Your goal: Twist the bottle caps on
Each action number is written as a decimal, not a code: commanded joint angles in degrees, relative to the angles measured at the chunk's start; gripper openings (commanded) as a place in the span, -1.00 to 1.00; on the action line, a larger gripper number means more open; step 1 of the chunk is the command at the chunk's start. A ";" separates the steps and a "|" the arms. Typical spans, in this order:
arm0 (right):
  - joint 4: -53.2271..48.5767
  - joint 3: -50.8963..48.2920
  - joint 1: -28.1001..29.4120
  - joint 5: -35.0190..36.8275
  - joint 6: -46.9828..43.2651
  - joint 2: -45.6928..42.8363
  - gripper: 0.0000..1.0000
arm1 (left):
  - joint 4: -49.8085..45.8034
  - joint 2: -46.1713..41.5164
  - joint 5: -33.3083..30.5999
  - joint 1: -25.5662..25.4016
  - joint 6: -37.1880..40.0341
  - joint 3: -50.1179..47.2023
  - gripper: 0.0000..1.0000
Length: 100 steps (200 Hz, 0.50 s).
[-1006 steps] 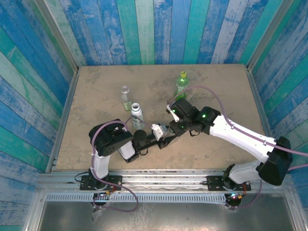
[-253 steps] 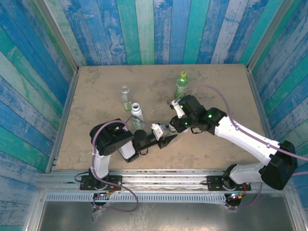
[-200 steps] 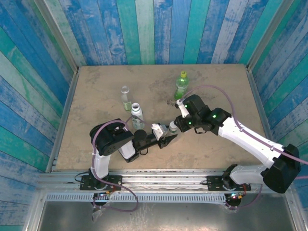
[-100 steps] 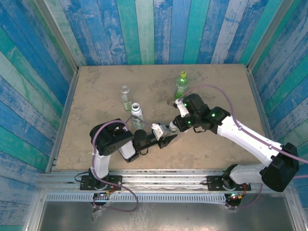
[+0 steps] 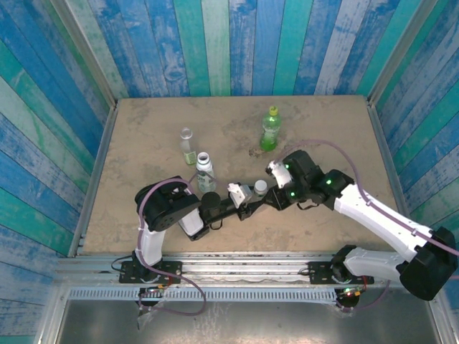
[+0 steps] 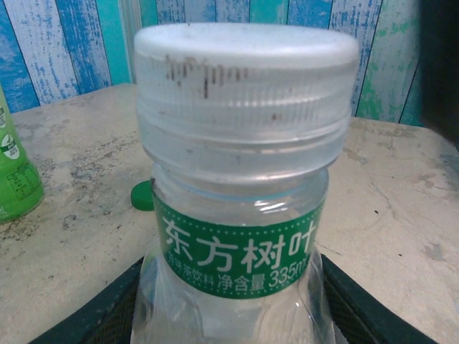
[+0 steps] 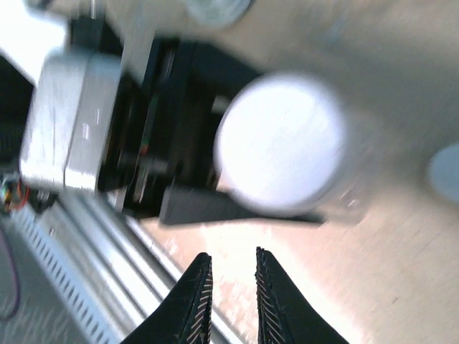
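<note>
My left gripper [image 5: 248, 201] is shut on a clear bottle [image 6: 237, 272] with a green label, gripping its lower body from both sides. A white cap [image 6: 244, 64] sits on that bottle's neck [image 5: 259, 187]. My right gripper [image 7: 231, 261] hovers just right of and above that cap [image 7: 281, 143], not touching it. Its jaws are nearly together, with a thin gap and nothing between them. A dark green cap [image 6: 142, 195] lies loose on the table behind the held bottle. A green bottle [image 5: 270, 131] with a yellow-green cap stands further back.
A white-labelled bottle [image 5: 204, 172] and an uncapped clear bottle [image 5: 187, 145] stand left of centre. The tan table [image 5: 330, 136] is walled in by blue-green planks, with a metal rail [image 5: 237, 269] along the near edge.
My right gripper has drawn back to the right, off the white cap, and its jaws have narrowed. The left gripper and its bottle have stayed put.
</note>
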 commanded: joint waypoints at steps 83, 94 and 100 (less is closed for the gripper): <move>1.24 6.33 -9.33 -1.93 -1.44 3.35 -0.40 | -0.16 1.81 0.41 -0.34 0.76 0.24 0.06; 1.60 7.27 -9.43 -2.71 -1.85 4.95 -0.42 | -0.08 1.75 0.49 -0.26 0.69 0.20 0.06; 1.67 7.63 -9.42 -3.02 -1.95 5.59 -0.42 | -0.06 1.76 0.57 -0.34 0.69 0.27 0.06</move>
